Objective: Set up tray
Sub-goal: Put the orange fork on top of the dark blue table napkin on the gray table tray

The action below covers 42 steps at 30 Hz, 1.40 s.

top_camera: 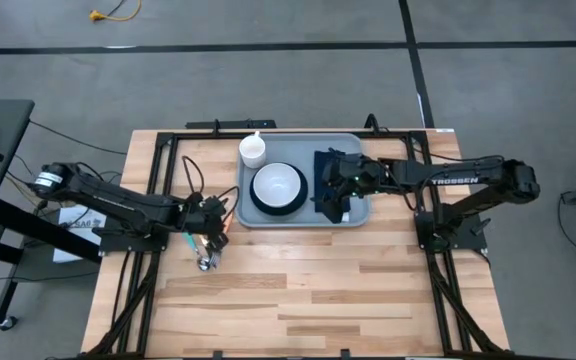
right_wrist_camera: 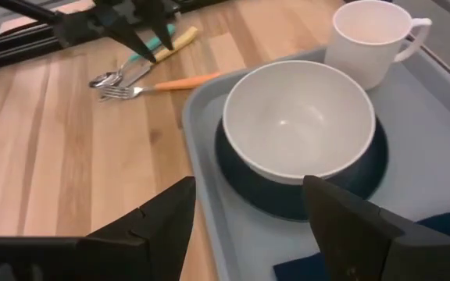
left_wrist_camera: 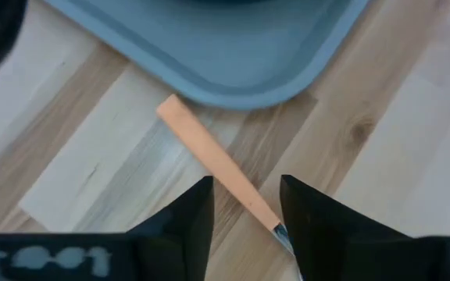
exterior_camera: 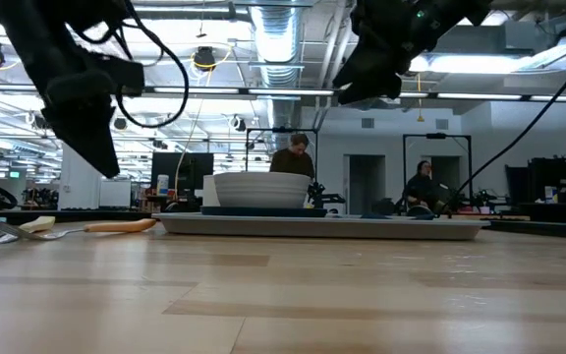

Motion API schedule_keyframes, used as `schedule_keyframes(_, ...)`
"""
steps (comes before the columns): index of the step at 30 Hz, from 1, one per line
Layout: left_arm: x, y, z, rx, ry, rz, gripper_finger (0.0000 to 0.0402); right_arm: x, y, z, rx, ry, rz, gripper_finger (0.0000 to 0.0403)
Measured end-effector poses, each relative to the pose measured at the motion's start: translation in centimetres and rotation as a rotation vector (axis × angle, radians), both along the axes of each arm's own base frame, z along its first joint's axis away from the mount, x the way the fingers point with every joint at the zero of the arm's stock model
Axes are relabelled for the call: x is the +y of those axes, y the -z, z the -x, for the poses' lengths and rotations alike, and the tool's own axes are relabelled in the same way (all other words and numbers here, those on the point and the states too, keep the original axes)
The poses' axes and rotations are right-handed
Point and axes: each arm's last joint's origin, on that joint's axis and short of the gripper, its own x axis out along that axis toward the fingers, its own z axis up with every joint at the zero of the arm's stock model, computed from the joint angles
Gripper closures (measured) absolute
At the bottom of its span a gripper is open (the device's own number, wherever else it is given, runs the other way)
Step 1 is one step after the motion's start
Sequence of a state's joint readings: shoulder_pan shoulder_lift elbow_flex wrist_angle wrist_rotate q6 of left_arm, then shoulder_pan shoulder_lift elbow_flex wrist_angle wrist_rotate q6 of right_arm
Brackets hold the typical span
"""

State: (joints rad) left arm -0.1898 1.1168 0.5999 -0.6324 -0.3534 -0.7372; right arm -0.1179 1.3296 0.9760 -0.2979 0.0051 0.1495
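The light blue-grey tray (top_camera: 303, 219) lies at the table's far middle. It carries a white cup (right_wrist_camera: 369, 39), a white bowl (right_wrist_camera: 299, 121) on a dark teal plate (right_wrist_camera: 303, 199), and a dark navy napkin (top_camera: 330, 168). Left of the tray, a fork with an orange handle (left_wrist_camera: 217, 160) lies flat on the wood beside a spoon (right_wrist_camera: 104, 79) and other cutlery. My left gripper (left_wrist_camera: 244, 183) hangs open above the fork, one finger on either side of the handle, clear of it. My right gripper (right_wrist_camera: 248, 187) is open and raised over the napkin end of the tray.
Black frame rails (top_camera: 158, 160) run along the table's left, right and far sides. Bare wood (top_camera: 298, 300) stretches from the tray to the near edge. People (exterior_camera: 293, 157) sit in the room behind the table.
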Motion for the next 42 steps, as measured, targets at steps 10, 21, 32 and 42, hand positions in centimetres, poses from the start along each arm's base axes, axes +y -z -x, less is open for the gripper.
schedule_keyframes(10, -0.1, 2.5, -1.4, 0.074, -0.117, -0.022, 0.0228, 1.3, 0.1, -0.1, 0.008, -0.046, 0.0, 0.0172)
schedule_keyframes(21, 0.6, 4.6, -2.3, 0.155, -0.174, -0.025, 0.0227, 3.0, 0.1, -0.2, 0.006, -0.095, -0.013, 0.0172)
schedule_keyframes(32, 0.5, 4.6, -2.7, 0.122, -0.155, 0.013, 0.0227, 2.9, 0.1, -0.2, 0.008, -0.091, -0.014, 0.0172)
schedule_keyframes(42, 0.4, 4.6, -3.0, 0.093, -0.17, 0.048, 0.0227, 2.9, 0.1, -0.1, 0.011, -0.091, -0.015, 0.0172)
